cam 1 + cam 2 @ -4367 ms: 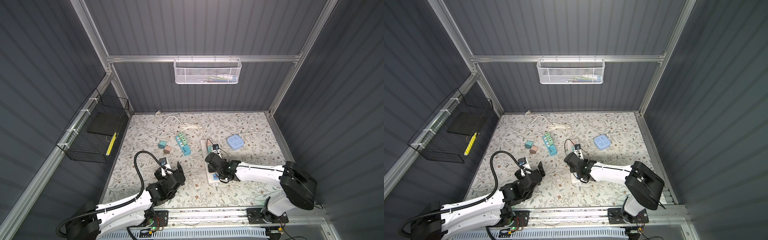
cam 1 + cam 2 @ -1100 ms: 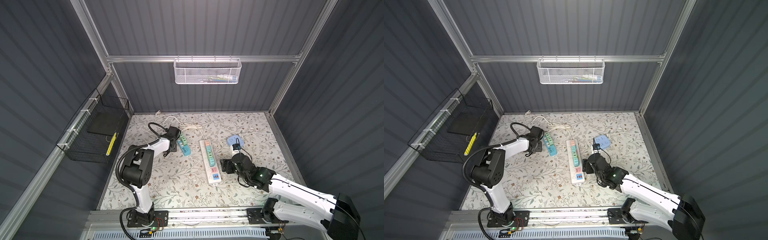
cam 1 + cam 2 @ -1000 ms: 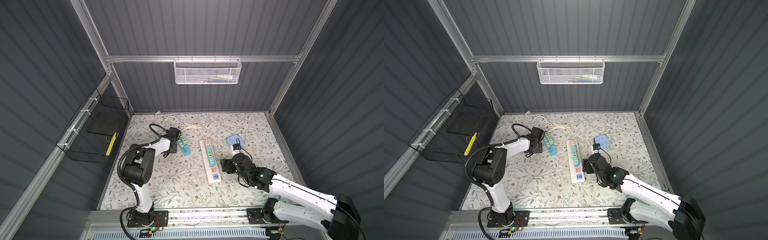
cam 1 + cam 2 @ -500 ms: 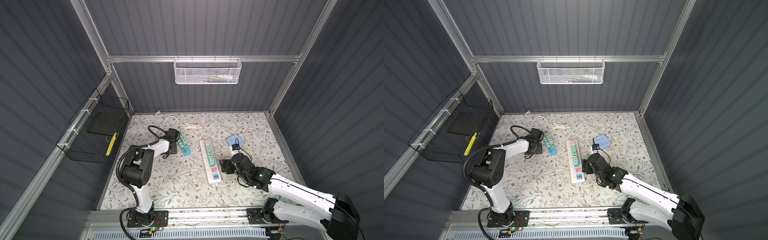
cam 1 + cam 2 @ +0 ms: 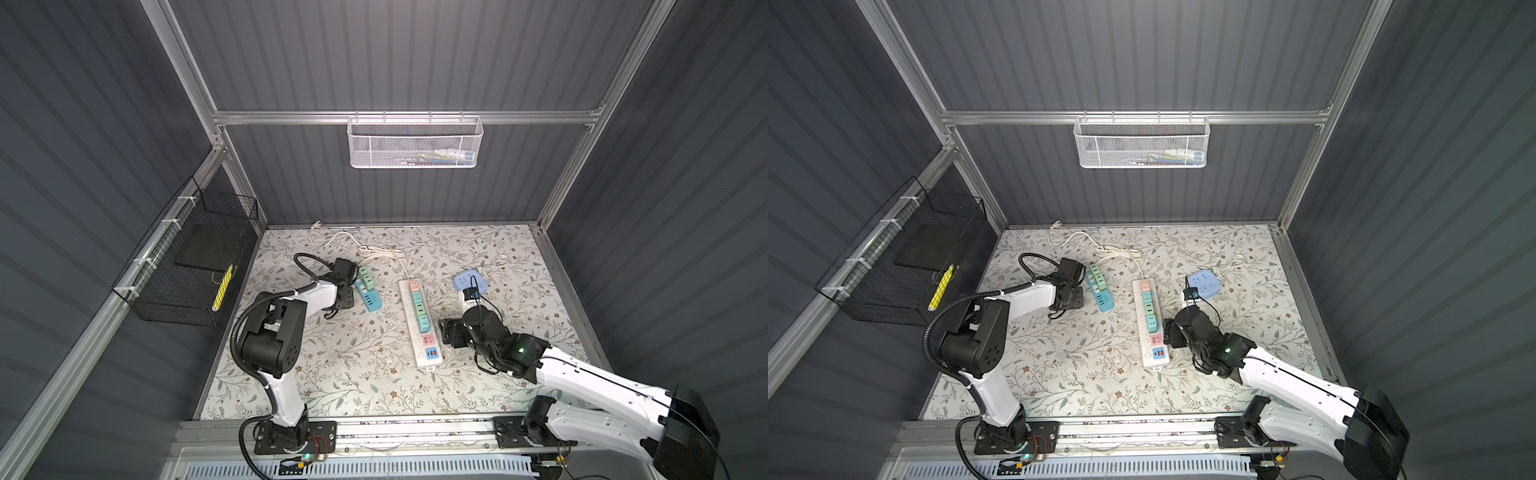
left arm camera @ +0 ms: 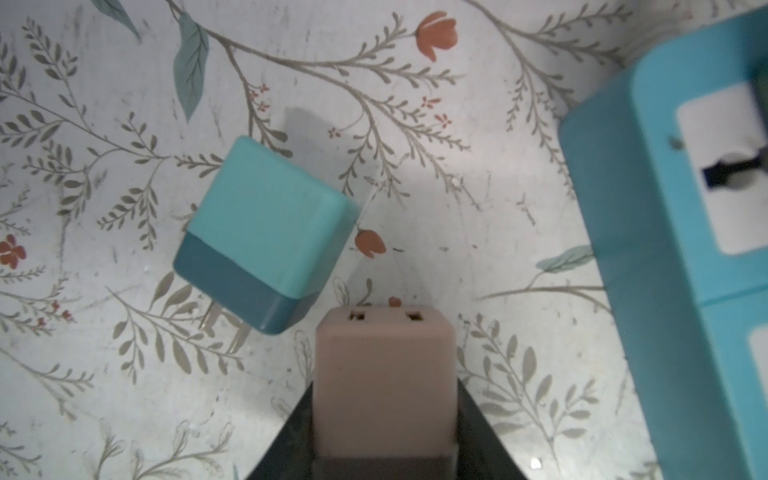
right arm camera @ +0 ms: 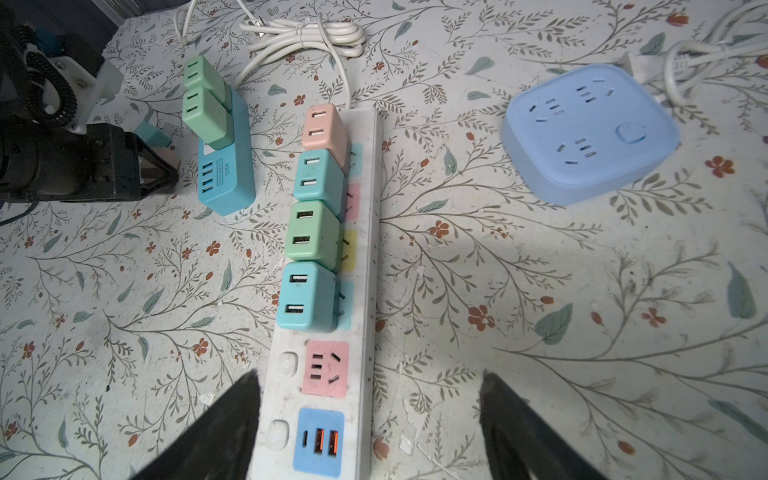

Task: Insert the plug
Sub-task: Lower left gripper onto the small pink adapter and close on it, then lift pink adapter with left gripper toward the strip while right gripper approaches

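My left gripper [image 6: 384, 384] is shut on a pink plug [image 6: 382, 370], low over the floral mat. A teal plug [image 6: 266, 224] lies on its side just beside it, prongs showing. A blue socket block [image 6: 673, 249] sits close by; in both top views it [image 5: 368, 291] lies right of the left gripper [image 5: 341, 296]. My right gripper [image 7: 370, 376] stands open just right of the white power strip [image 7: 369, 257], beside its near half. The strip [image 5: 431, 365] carries several plugs.
Two green plugs [image 7: 203, 104] stand in the blue block. A light blue square socket [image 7: 590, 133] lies right of the strip with its cord. A coiled white cord [image 5: 380, 251] lies at the back. A black wire basket [image 5: 195, 266] hangs on the left wall.
My left gripper has closed on the pink plug within the last second. Since several seconds ago, the left arm reached to the back left and the right gripper moved off the strip to its right side.
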Tool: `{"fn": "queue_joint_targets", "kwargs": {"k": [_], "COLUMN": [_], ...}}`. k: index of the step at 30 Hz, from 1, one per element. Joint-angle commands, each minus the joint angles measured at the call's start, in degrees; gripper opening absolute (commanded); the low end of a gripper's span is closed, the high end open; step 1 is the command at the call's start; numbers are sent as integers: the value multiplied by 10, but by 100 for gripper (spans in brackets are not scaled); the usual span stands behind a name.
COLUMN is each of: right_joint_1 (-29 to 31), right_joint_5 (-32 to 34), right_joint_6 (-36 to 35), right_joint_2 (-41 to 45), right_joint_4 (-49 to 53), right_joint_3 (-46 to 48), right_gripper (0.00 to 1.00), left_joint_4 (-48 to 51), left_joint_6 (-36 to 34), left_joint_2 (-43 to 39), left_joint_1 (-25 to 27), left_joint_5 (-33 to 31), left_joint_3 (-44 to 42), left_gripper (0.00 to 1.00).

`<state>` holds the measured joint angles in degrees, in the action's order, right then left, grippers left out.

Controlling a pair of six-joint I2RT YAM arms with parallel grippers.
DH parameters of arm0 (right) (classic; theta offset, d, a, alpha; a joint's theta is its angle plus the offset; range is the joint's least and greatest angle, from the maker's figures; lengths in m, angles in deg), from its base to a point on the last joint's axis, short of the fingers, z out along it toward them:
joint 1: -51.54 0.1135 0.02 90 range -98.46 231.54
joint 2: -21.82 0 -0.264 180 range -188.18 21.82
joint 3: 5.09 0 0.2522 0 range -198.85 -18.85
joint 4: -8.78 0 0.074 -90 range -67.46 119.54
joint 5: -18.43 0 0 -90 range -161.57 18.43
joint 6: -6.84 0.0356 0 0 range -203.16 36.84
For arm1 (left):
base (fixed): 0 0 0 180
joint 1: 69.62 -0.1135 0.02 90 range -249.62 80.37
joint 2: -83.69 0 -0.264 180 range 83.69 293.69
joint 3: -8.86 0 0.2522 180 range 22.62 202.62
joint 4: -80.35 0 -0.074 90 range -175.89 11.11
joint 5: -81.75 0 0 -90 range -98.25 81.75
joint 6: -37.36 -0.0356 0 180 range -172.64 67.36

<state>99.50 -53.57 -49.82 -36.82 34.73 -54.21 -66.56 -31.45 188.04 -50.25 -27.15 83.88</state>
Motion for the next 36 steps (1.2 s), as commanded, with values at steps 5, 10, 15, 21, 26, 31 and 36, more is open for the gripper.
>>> {"fn": "queue_joint_targets", "kwargs": {"k": [5, 10, 15, 21, 26, 31, 36], "right_joint_1": [-3, -3, -10, -75, -104, -106, -105], "right_joint_5": [9, 8, -5, -123, -202, -278, -354], "right_joint_6": [-5, -4, -11, -20, -37, -40, -22], "right_joint_2": [8, -2, -6, 7, 6, -14, -46], "right_joint_4": [21, 21, 14, 5, 10, -2, -36], "right_joint_3": [-20, -26, -26, -36, -65, -91, -103], "right_gripper": [82, 82, 82, 80, 71, 57, 55], "left_joint_4": [15, 7, -16, -184, -315, -379, -407], "left_joint_6": [-3, 21, 12, -60, -141, -182, -203], "left_joint_2": [-51, -104, -187, -311, -359, -354, -335], "left_joint_1": [0, 32, 112, 211, 290, 324, 338], "left_joint_5": [73, 80, 47, 82, 108, 136, 152], "left_joint_3": [-39, -84, -140, -248, -295, -295, -277], "left_gripper": [39, 39, 39, 40, 37, 32, 31]}}
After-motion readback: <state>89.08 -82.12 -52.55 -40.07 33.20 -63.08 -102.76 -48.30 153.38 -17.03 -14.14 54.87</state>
